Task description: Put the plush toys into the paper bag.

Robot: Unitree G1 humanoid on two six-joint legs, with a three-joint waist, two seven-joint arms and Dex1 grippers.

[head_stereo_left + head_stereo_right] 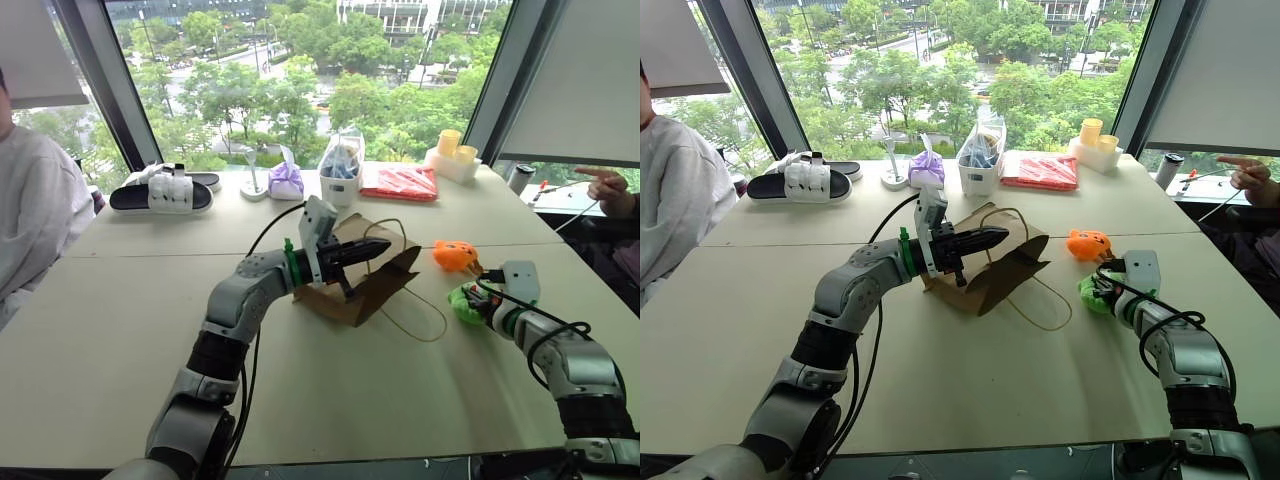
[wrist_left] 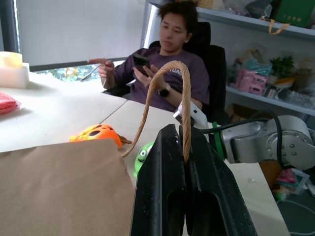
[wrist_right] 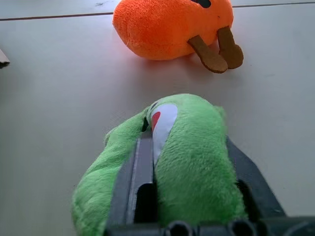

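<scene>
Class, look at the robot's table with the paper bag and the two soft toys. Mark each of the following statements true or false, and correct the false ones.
1. The left end effector is shut on a twisted-cord handle of the brown kraft paper bag. True.
2. The rounded orange plush toy is already inside the bag. False: it lies on the table, beside the bag.
3. The right end effector grips the bright green plush toy. True.
4. The purple tied pouch sits inside the paper bag. False: it stands at the far side of the table, near the window.
5. The green toy is lifted high above the bag's mouth. False: it is low at the table, close to the orange toy.
</scene>
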